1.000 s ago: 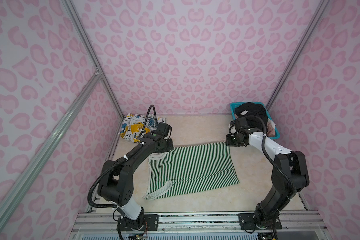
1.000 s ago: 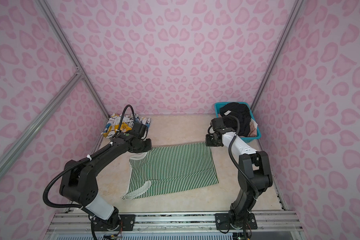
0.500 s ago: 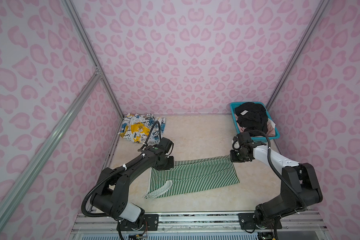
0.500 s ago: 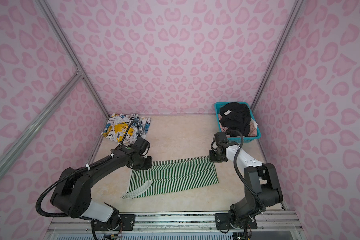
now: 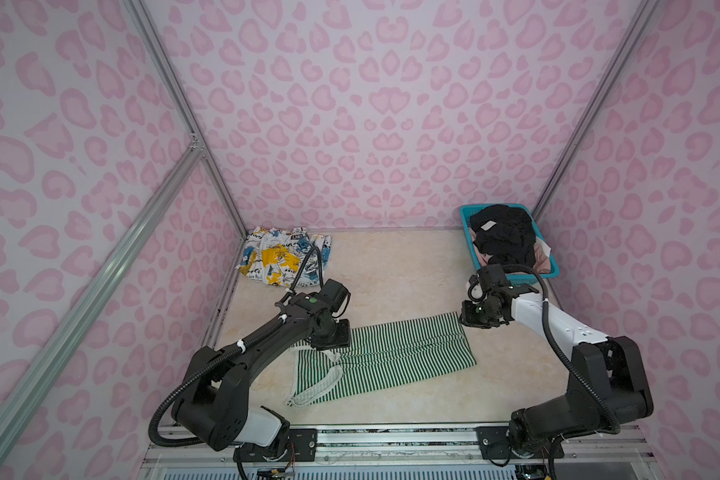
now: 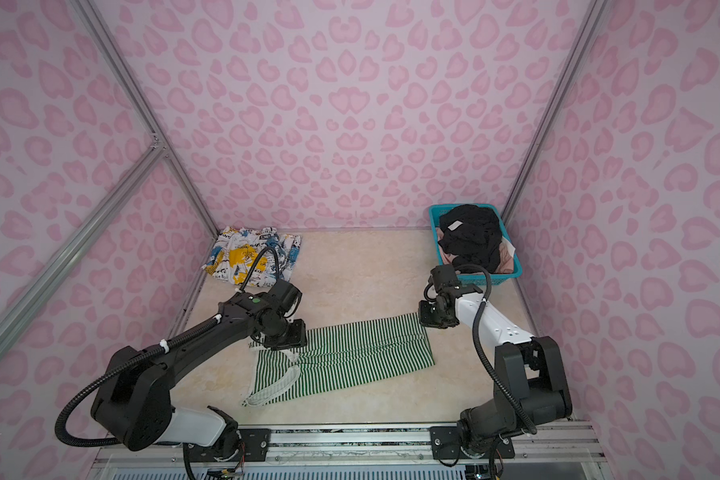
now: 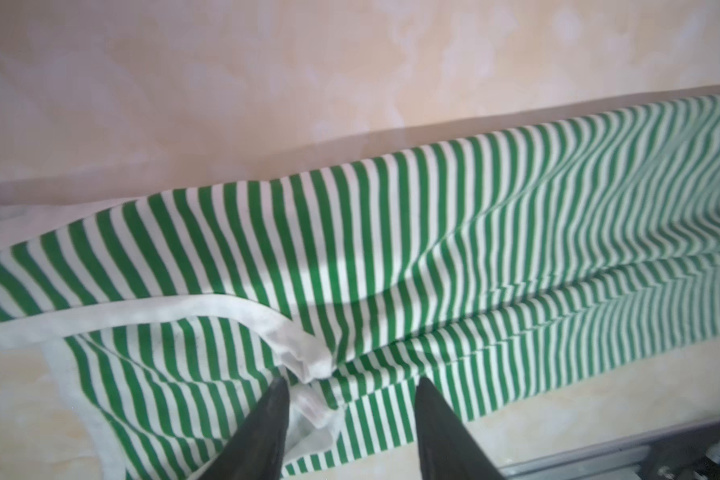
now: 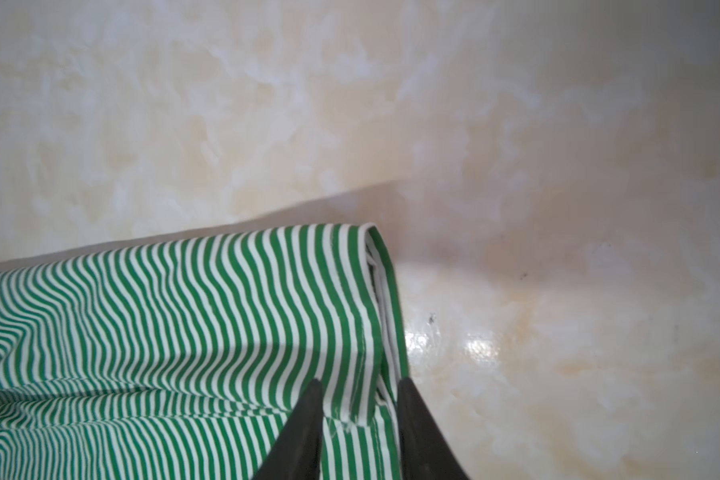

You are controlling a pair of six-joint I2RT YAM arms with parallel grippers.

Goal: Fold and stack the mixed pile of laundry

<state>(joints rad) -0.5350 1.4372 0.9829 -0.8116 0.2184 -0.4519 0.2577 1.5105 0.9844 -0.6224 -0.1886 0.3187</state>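
Observation:
The green-and-white striped top [image 5: 391, 357] [image 6: 350, 353] lies with its long sides folded in to the middle as a long band across the table's front middle. My left gripper [image 5: 329, 338] [image 7: 352, 380] hangs open just over its left end, and the white trim [image 7: 308, 361] lies loose between the fingers. My right gripper [image 5: 472, 318] [image 8: 359, 381] is at the band's right end, jaws a little apart astride the folded edge [image 8: 385, 316], open. The white garment with blue and yellow splashes [image 5: 285, 259] lies at the back left. A black garment [image 5: 501, 235] covers a pale pink one [image 5: 539, 259].
The black and pink garments fill a teal mesh basket [image 5: 466, 220] in the back right corner. Pink patterned walls close in three sides. A metal rail [image 5: 391, 432] carrying both arm bases runs along the table's front edge.
Both grippers drew the striped top's far edge toward the front, folding that side in to about the middle. They then opened and let the cloth go.

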